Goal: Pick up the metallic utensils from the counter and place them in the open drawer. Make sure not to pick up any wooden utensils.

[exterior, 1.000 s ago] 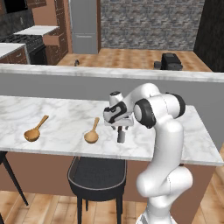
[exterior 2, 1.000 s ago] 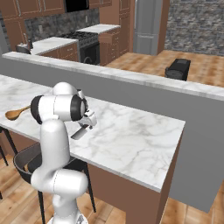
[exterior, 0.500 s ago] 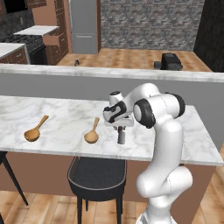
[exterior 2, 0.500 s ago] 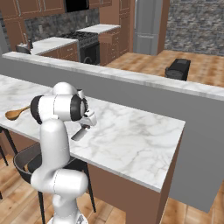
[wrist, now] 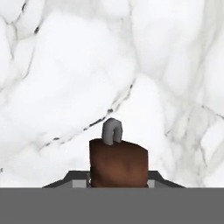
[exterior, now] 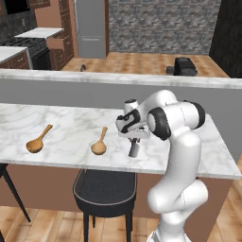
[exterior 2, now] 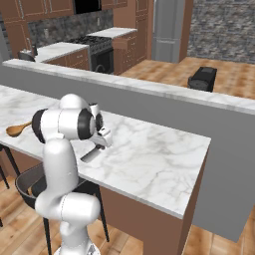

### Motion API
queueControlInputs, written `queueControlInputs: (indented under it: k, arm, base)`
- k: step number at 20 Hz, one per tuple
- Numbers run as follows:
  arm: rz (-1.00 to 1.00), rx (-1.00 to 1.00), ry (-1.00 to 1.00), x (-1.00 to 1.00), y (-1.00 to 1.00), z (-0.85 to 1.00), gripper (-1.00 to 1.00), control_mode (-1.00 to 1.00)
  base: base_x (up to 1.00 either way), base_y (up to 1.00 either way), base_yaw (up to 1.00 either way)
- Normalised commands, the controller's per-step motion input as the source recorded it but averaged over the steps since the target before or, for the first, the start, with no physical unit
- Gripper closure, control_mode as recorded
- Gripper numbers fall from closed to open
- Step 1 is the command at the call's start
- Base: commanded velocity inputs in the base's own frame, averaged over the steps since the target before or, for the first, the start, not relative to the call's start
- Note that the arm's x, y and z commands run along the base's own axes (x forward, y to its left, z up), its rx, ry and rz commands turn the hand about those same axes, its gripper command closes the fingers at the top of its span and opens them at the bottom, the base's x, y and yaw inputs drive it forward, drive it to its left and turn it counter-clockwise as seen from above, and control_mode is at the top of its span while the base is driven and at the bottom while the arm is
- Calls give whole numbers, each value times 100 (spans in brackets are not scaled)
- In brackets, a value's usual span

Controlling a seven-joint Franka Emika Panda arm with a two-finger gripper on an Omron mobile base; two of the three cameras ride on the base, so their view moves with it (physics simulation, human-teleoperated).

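From the left base view, the white arm folds forward over the marble bench [exterior: 66,132], its wrist bent so the end effector [exterior: 134,150] points straight down at the slab near the front edge. Two tan wooden spoons lie on the bench off to the end effector's left: the nearer spoon [exterior: 99,143] just beside it, the farther spoon [exterior: 38,141] well apart. Below the bench edge stands a dark stool [exterior: 105,189].

The right base view looks at the same pose from the other side. Here the end effector [exterior 2: 90,155] angles down to the bench [exterior 2: 154,159] beneath the wrist joint, and one wooden spoon [exterior 2: 19,129] shows beyond the arm. Whether the fingers are apart or together cannot be told from either base view.

The hand view looks down onto white marble with grey veins. A short utensil [wrist: 117,162] sits between the finger tips at the bottom: a blocky dark brown handle with a small curved silver-grey piece rising from its far end. The end effector is closed on it, the utensil held just above or at the bench surface; which, I cannot tell.
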Motion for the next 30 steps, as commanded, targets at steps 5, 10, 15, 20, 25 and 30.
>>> queueControlInputs:
  k: [5, 10, 15, 20, 25, 30]
  arm:
    - [-36, 1, 0, -35, -48, 4, 100, -100]
    - [-53, 8, 0, -42, -58, 40, 100, -100]
    - [-66, 12, -8, -15, -27, 74, 100, -100]
    - [-67, 11, -1, -23, -11, 94, 100, -100]
    - [-42, 0, 7, -33, -25, 64, 100, -100]
    - [-33, -3, 0, -86, 0, 52, 100, -100]
  base:
    - [0, 0, 0]
    - [0, 0, 0]
    - [0, 0, 0]
    - [0, 0, 0]
    - [0, 0, 0]
    - [0, 0, 0]
